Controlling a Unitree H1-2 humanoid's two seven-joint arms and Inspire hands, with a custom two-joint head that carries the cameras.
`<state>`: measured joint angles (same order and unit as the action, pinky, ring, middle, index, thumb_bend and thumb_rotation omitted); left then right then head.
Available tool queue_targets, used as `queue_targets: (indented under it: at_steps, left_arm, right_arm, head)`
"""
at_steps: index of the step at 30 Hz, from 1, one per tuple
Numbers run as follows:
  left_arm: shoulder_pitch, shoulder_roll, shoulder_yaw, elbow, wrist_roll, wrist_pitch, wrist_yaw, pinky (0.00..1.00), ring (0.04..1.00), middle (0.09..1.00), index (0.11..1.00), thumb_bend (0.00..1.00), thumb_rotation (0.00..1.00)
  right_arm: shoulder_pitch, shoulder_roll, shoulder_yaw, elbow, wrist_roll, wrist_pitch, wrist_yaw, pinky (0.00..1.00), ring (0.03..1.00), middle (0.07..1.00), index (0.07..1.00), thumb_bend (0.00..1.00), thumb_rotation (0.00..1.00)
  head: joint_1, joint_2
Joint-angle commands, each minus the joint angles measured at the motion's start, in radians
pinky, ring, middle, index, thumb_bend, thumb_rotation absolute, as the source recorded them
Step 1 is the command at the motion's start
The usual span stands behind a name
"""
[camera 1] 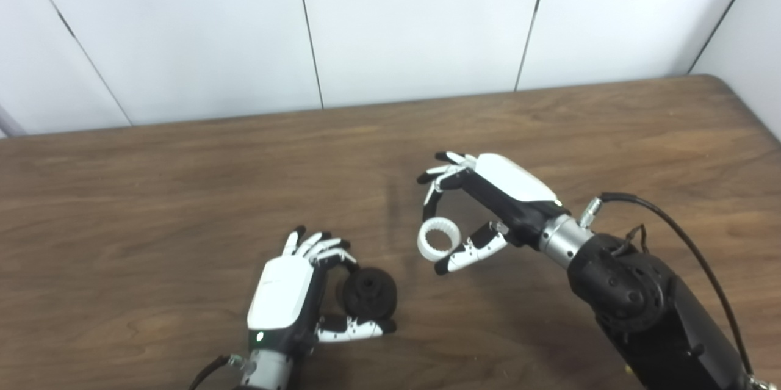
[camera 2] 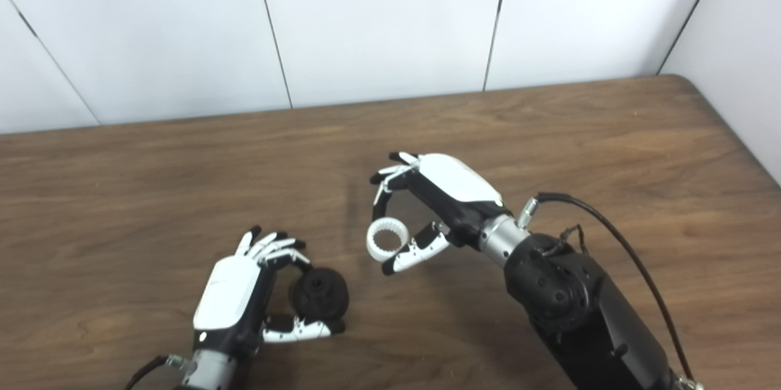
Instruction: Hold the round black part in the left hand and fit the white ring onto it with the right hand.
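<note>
White plastic, by the look of it: the toothed white ring [camera 1: 438, 240] sits pinched between the thumb and a fingertip of our right hand [camera 1: 488, 207], held above the wooden table [camera 1: 183, 195], its open bore facing roughly toward the cameras. The remaining fingers of that hand curl loosely above it. The ring looks thin-walled, light and stiff, so we judge that a gentle pinch on the outer rim is all it needs; pressing harder might distort it or make it pop out sideways, since the smooth outside offers little grip.

Our left hand [camera 1: 287, 295] cups the round black part [camera 1: 368, 292] low over the table, thumb beneath it and fingers curled around its far side. We cannot tell whether the part touches the tabletop. It looks chunkier, rigid, with a matte surface and a raised hub facing the ring. Holding it by the outer edge seems right, as that leaves the hub free.

The two pieces are near, not touching.
</note>
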<state>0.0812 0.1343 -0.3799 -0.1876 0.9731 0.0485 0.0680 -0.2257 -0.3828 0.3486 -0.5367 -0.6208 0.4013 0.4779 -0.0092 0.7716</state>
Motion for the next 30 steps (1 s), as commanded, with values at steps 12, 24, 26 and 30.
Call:
queue_targets:
  at_steps: [12,24,26,30]
  left_arm:
    - [-0.024,-0.034,-0.029,0.015,0.047,0.040,-0.006,1.00,0.883,0.780,0.483,0.52,0.06]
    - [-0.032,-0.054,-0.045,0.009,0.052,0.074,-0.015,1.00,0.883,0.783,0.483,0.52,0.06]
    - [-0.032,-0.056,-0.046,0.006,0.053,0.078,-0.018,1.00,0.883,0.784,0.483,0.52,0.06]
    - [-0.034,-0.054,-0.048,0.007,0.057,0.079,-0.015,1.00,0.881,0.783,0.483,0.52,0.06]
  right_arm:
    - [-0.058,0.083,0.025,-0.067,-0.019,-0.027,0.061,1.00,0.994,0.840,0.484,0.52,0.14]
    - [-0.060,0.096,0.067,-0.025,-0.033,-0.058,0.070,1.00,0.985,0.836,0.483,0.52,0.14]
    - [-0.061,0.093,0.072,-0.019,-0.036,-0.060,0.074,1.00,0.987,0.836,0.483,0.52,0.14]
    - [-0.059,0.093,0.083,-0.001,-0.046,-0.067,0.073,1.00,0.988,0.834,0.483,0.52,0.14]
  head:
    - [0.023,0.013]
    - [0.042,0.021]
    - [0.043,0.023]
    - [0.044,0.025]
